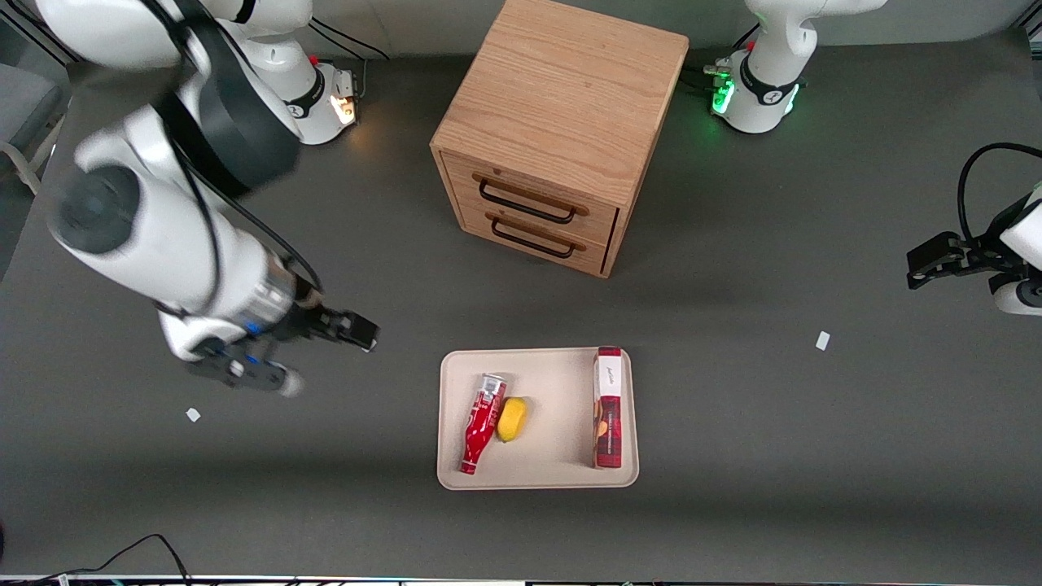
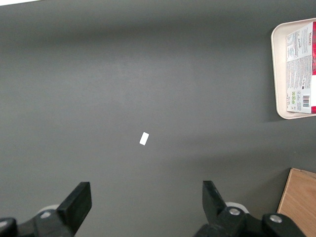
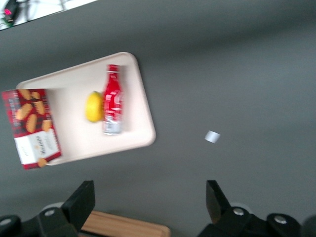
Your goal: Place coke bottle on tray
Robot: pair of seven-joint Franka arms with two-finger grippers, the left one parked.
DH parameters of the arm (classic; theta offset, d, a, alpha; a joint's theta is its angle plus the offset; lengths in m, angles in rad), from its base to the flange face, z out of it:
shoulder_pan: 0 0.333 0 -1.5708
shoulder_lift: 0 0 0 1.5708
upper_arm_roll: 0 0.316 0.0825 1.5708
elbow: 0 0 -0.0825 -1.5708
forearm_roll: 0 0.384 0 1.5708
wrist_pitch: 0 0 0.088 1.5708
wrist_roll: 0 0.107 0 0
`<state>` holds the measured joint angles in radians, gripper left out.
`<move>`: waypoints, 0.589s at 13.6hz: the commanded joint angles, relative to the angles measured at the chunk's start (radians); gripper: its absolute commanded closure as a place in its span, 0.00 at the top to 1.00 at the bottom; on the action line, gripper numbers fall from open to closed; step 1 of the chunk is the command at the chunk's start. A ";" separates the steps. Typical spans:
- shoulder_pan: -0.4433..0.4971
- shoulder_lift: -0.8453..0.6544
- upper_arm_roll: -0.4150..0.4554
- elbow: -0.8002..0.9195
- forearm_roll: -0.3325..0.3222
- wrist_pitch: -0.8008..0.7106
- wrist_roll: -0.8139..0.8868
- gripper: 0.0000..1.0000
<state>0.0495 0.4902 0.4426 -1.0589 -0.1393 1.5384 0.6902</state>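
The coke bottle [image 1: 481,423] lies flat on the tray [image 1: 562,480], well apart from the gripper [image 3: 150,197], whose fingers [image 3: 84,200] are spread wide and empty above the desk [image 1: 733,488].

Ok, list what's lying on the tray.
On the tray: the coke bottle on its side touching a lemon, plus a cookie box. The gripper, open, hangs off-tray. Anything beneath them is hidden.

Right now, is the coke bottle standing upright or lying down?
Lying down: the coke bottle rests lengthwise in the tray, touching a lemon. The gripper is off the tray, open.
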 commanded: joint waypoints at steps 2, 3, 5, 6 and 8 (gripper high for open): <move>-0.028 -0.214 -0.129 -0.064 0.027 -0.248 -0.170 1.00; -0.040 -0.284 -0.209 -0.084 0.085 -0.341 -0.223 1.00; -0.040 -0.408 -0.298 -0.213 0.135 -0.340 -0.271 1.00; -0.045 -0.474 -0.326 -0.302 0.154 -0.315 -0.296 1.00; -0.045 -0.617 -0.360 -0.494 0.181 -0.230 -0.313 1.00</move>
<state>0.0039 0.0629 0.1106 -1.2787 0.0043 1.2048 0.4032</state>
